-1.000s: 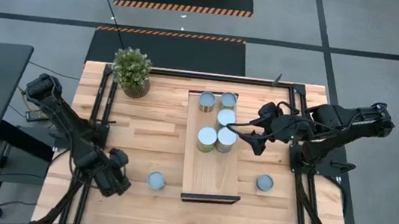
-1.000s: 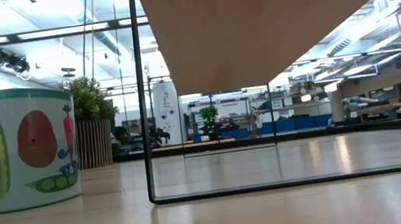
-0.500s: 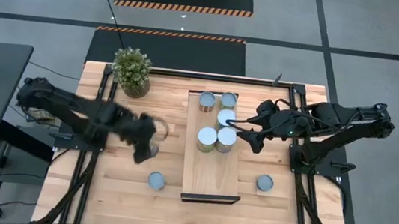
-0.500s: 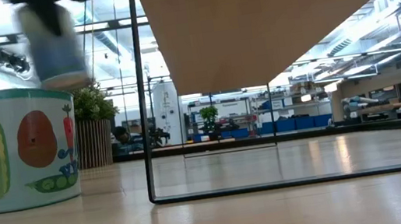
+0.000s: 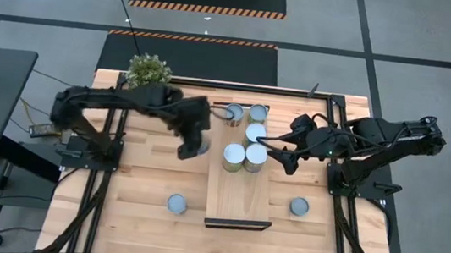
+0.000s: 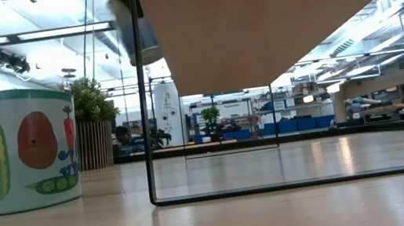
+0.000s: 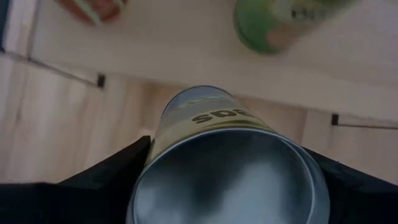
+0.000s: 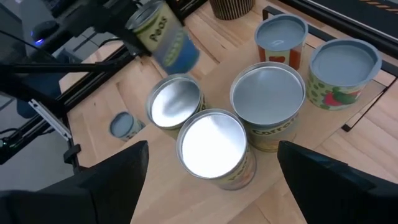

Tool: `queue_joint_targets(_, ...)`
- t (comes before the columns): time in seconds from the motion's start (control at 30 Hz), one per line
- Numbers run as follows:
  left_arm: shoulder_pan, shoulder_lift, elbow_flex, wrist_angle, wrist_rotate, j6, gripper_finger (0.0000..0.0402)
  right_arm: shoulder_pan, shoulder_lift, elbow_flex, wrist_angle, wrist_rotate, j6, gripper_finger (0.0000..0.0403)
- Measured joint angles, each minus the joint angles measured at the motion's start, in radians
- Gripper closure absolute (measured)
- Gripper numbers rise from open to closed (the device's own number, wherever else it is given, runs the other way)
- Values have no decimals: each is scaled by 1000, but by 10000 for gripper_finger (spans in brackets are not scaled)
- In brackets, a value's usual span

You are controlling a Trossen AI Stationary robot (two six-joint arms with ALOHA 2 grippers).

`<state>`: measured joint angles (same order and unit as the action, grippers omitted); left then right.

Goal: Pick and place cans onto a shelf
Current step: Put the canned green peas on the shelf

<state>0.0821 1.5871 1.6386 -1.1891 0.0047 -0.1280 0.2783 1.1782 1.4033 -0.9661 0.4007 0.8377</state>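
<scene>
My left gripper (image 5: 193, 144) is shut on a can (image 7: 224, 174) with a silvery top, in the air just off the shelf's left edge; the can also shows in the low view (image 6: 135, 31) and the right wrist view (image 8: 166, 38). The shelf (image 5: 238, 200) carries several cans (image 5: 233, 155) standing upright on its far half. Two cans (image 5: 176, 203) (image 5: 299, 206) stand on the table, one on each side of the shelf. My right gripper (image 5: 275, 158) is open and empty, by the right side of the shelf's cans. My left gripper pinches the can's side wall (image 7: 152, 155) between its two fingers (image 7: 106, 177), one on each side just under the top rim. The fingers come from above, pointing down along the can. The can hangs clear of table and shelf, top end toward the wrist.
A potted green plant (image 5: 148, 71) stands at the table's far left, close behind my left arm. In the low view a large can (image 6: 29, 149) with vegetable pictures stands on the table left of the shelf's thin black leg (image 6: 140, 98). The shelf's near half (image 5: 238, 200) shows bare wood.
My left gripper has swung from the table's near left corner up and toward the far right, carrying the can lifted clear, and now stands at the shelf's left edge. The other cans have stayed in place.
</scene>
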Motion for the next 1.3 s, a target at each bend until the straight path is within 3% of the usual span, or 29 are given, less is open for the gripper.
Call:
queue_joint_targets(0.17,48,117,177,-50,18,79,84,0,0,0,-1,2,5,39)
queue_joint_targets(0.33,79,190,279,-50,48,124,84,1,0,0,0,2,5,39)
queue_joint_targets(0.47,86,228,287,-27,101,158,83,1,0,0,0,2,5,39)
queue_joint_targets(0.77,82,282,285,-25,104,200,81,1,0,0,1,5,1,39)
queue_joint_targets(1.0,72,295,286,37,87,242,45,1,0,0,2,10,-5,39)
queue_joint_targets(1.3,73,298,285,78,83,256,26,1,0,0,5,21,-10,39)
